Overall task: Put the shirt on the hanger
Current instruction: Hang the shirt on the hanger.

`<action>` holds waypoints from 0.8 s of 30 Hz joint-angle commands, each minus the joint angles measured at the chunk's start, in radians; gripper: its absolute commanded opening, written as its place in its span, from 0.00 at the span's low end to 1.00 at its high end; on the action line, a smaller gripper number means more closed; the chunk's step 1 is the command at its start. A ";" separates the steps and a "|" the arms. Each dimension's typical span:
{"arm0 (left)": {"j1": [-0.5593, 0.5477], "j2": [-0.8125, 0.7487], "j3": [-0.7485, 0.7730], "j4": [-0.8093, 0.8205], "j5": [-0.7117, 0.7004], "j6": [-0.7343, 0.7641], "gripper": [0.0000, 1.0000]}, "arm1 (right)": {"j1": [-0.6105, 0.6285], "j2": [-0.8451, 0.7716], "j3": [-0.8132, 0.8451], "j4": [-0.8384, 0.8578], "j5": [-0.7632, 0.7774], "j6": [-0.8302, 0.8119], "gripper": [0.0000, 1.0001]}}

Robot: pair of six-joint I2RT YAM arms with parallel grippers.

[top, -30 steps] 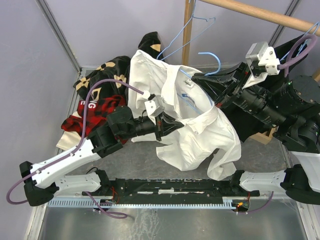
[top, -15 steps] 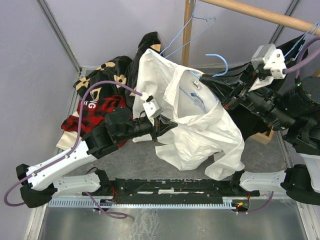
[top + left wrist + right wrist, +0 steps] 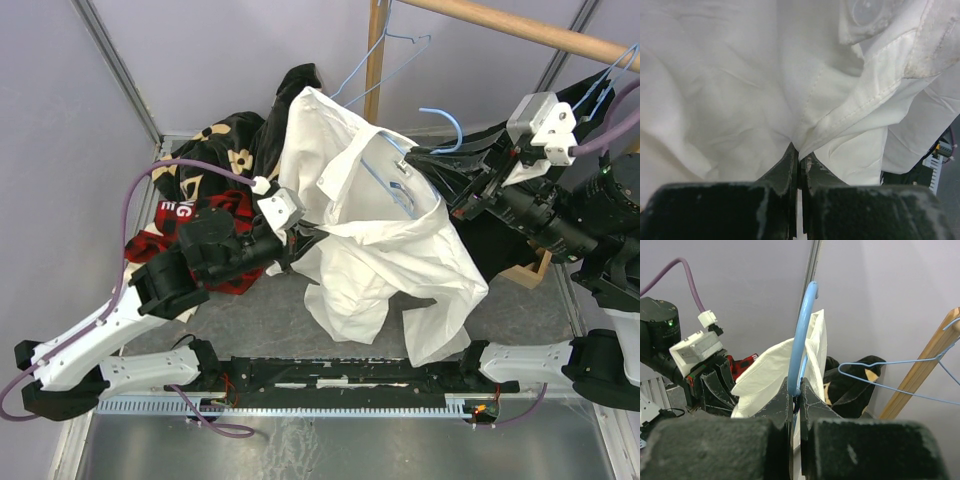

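Note:
The white shirt (image 3: 385, 240) hangs lifted above the table, draped over the light-blue hanger (image 3: 396, 190), whose wire shows inside the collar and whose hook (image 3: 445, 117) sticks out to the right. My right gripper (image 3: 418, 153) is shut on the hanger at the base of its hook; in the right wrist view the blue hook (image 3: 803, 325) rises from the shut jaws with shirt cloth (image 3: 771, 371) behind. My left gripper (image 3: 312, 235) is shut on the shirt's left edge; in the left wrist view white cloth (image 3: 740, 90) fills the frame and a seam runs into the jaws.
A black garment with tan flowers (image 3: 220, 150) and a red-and-black plaid shirt (image 3: 165, 235) lie at the back left. A wooden rail (image 3: 520, 28) with a post (image 3: 376, 60) carries another blue hanger (image 3: 385, 62). Black cloth (image 3: 510, 245) lies under the right arm.
The left gripper has pulled the shirt's edge to the left and back. The shirt has shifted slightly back and right at the top and now hangs longer below the hanger. The right gripper has moved slightly to the right.

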 commanded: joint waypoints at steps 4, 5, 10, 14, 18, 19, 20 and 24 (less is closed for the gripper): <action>0.004 -0.046 0.093 -0.094 -0.116 0.095 0.03 | -0.001 -0.013 0.017 0.051 -0.027 -0.021 0.00; 0.003 -0.047 0.097 -0.101 -0.122 0.096 0.03 | -0.001 -0.014 0.012 0.053 -0.030 -0.019 0.00; 0.002 -0.039 0.060 -0.092 -0.073 0.071 0.03 | -0.001 -0.024 -0.014 0.093 -0.032 -0.003 0.00; 0.004 -0.039 -0.051 -0.017 -0.038 0.024 0.03 | 0.000 0.007 0.073 0.085 -0.042 0.001 0.00; 0.004 -0.029 -0.147 0.081 -0.043 -0.015 0.03 | -0.001 0.069 0.201 0.042 -0.060 0.011 0.00; 0.002 -0.023 -0.158 0.106 -0.044 -0.020 0.03 | 0.000 0.090 0.242 0.022 -0.067 0.015 0.00; 0.003 -0.014 -0.166 0.122 -0.049 -0.021 0.03 | -0.001 0.112 0.282 0.001 -0.072 0.017 0.00; 0.004 0.020 -0.165 0.172 -0.105 -0.011 0.03 | 0.000 0.170 0.402 -0.040 -0.081 0.019 0.00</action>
